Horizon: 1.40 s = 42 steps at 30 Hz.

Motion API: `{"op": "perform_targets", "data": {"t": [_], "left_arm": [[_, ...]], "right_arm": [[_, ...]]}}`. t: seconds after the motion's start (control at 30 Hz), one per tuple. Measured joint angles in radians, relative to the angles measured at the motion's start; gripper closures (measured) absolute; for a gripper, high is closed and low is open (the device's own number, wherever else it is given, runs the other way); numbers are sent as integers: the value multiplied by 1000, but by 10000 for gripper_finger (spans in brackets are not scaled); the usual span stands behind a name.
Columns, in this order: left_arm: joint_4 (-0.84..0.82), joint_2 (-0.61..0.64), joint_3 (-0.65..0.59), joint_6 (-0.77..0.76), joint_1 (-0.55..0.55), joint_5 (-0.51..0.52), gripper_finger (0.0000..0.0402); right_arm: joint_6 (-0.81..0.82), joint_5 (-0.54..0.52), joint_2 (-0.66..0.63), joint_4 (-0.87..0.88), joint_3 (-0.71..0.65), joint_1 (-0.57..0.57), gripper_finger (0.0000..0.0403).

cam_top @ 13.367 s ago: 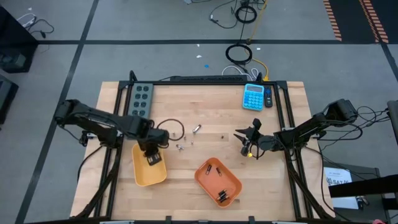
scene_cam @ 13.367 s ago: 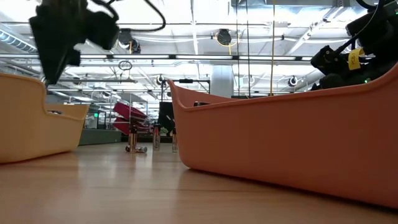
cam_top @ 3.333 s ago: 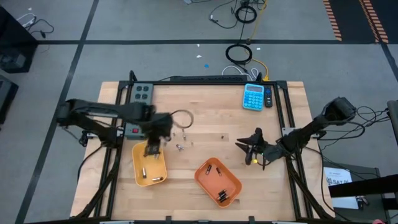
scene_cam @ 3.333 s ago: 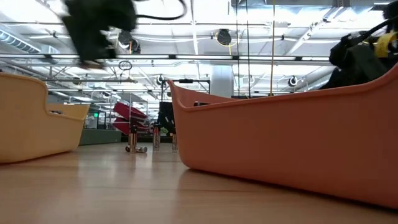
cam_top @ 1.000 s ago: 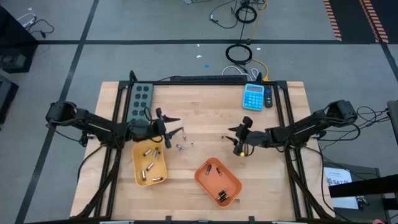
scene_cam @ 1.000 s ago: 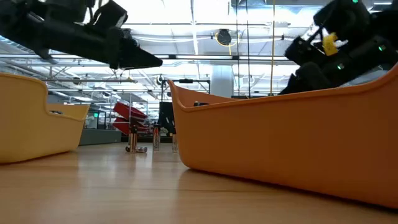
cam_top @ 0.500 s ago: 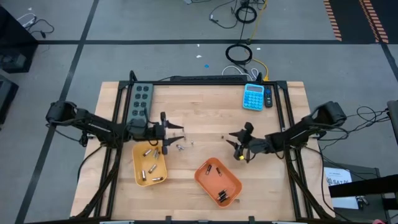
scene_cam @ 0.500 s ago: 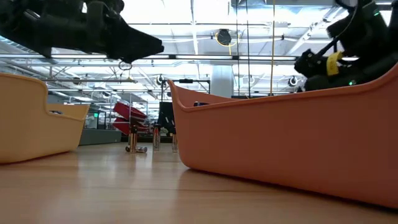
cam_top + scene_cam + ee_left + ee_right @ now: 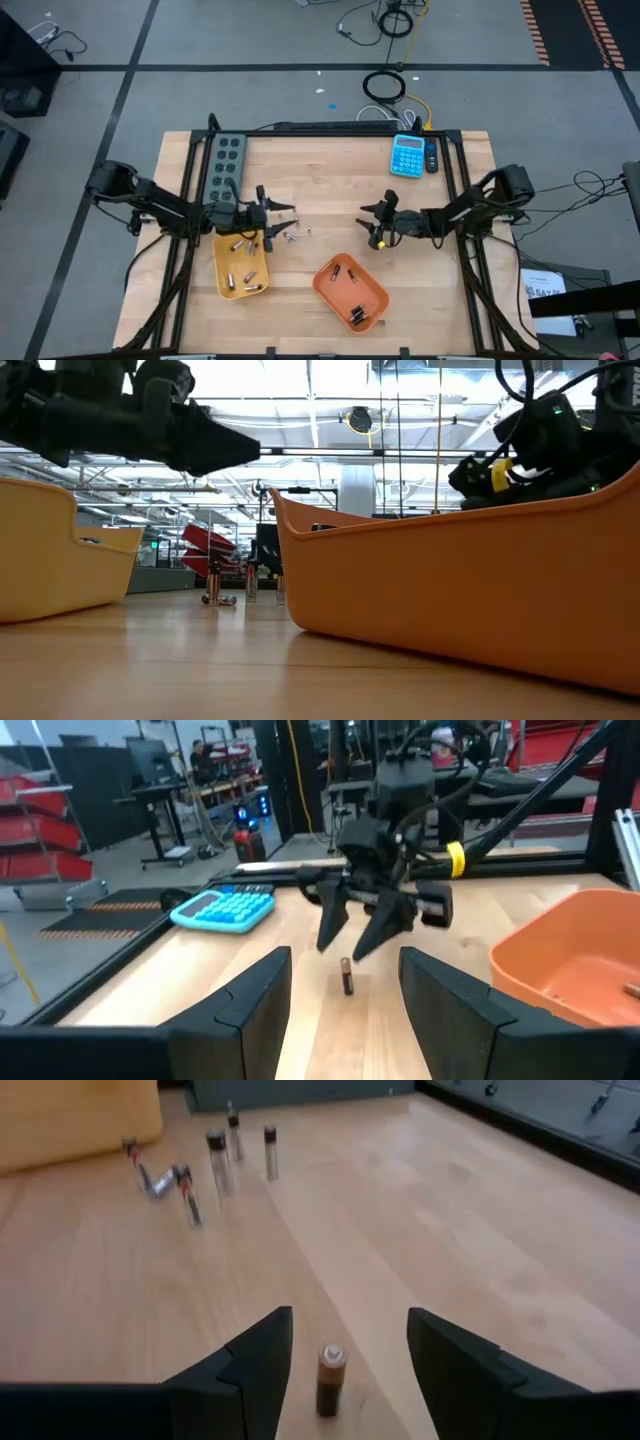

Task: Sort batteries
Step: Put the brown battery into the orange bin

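Both arms reach inward, left end effector (image 9: 272, 217) and right end effector (image 9: 373, 222) spread apart.

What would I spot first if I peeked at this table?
Probably the two bright trays: the yellow tray at the table's front left and the orange tray beside it, both holding batteries. Then the right gripper, open just short of one upright battery mid-table, and the blue calculator at the far edge.

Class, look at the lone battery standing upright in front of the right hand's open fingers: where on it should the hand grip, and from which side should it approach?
Grip the lone battery around its mid-body. It stands upright and apart from the others, so the right hand, already close to it with fingers open, should probably come in level and close on its curved sides.
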<state>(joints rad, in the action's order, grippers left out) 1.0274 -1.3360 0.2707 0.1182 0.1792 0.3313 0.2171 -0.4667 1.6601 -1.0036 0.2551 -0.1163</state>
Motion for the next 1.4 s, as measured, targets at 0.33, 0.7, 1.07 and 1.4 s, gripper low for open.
{"op": "perform_targets", "data": {"t": [0.33,0.7,1.07,1.4], "left_arm": [[108,-96,4,15,-30,-2,206],[101,-91,5,-52,-75,28,206],[-9,-89,33,-136,-85,-46,234],[-92,-90,33,-27,-70,-69,252]], "right_arm": [[9,23,167,-15,68,8,231],[36,26,247,-73,69,30,310],[2,13,-19,-76,-106,-18,386],[-101,59,-363,482,132,-279,386]]}}
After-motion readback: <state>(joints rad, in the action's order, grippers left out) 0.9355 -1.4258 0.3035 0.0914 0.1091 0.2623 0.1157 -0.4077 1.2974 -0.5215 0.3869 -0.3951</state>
